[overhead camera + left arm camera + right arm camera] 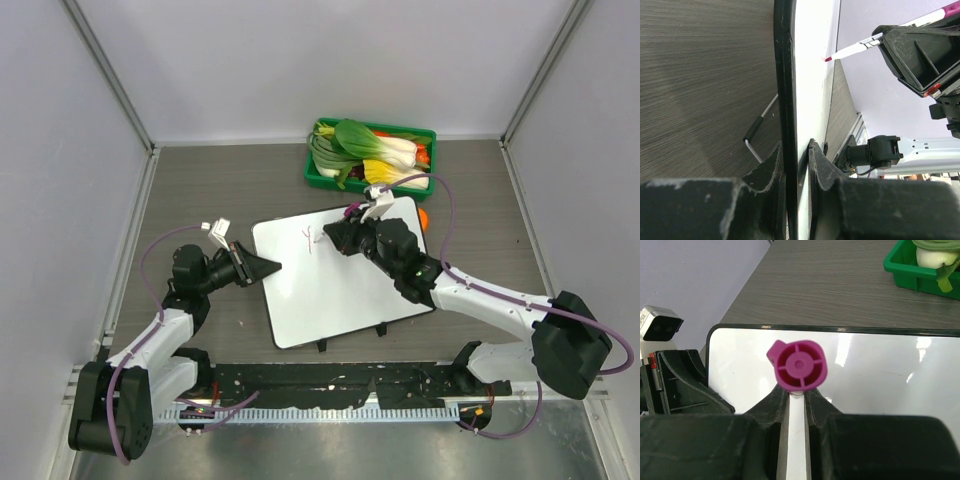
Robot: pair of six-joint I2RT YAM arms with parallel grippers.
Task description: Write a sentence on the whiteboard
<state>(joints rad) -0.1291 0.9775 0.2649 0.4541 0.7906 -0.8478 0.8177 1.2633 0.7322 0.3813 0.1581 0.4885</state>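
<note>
Left gripper (pixel 270 266): jaws pressed together on the whiteboard's left edge, one finger above and one below the black rim, as the left wrist view shows.
Right gripper (pixel 338 237): clamped on a marker, over the board's upper middle part.
Marker (pixel 799 364): white barrel with a magenta end cap; the cap points at the right wrist camera and the barrel sits between the two fingers.
Marker tip (pixel 827 59): red-pink and pointing at the white surface; whether it touches the board I cannot tell.
Whiteboard (pixel 340 290): stands propped up at a tilt on the table in front of both arms, turned slightly, with two small black clips on its near edge.
Sentence (pixel 309 237): only a few thin pink strokes near the board's top edge, just left of the right gripper; the first looks like a "Y", the rest is too small to read.
Bin (pixel 318 176): green, at the far side of the table just beyond the board, filled with leafy vegetables.
Orange thing (pixel 426 217): small, touching or just beside the board's far right corner.
Table (pixel 200 190): grey wood grain.
</note>
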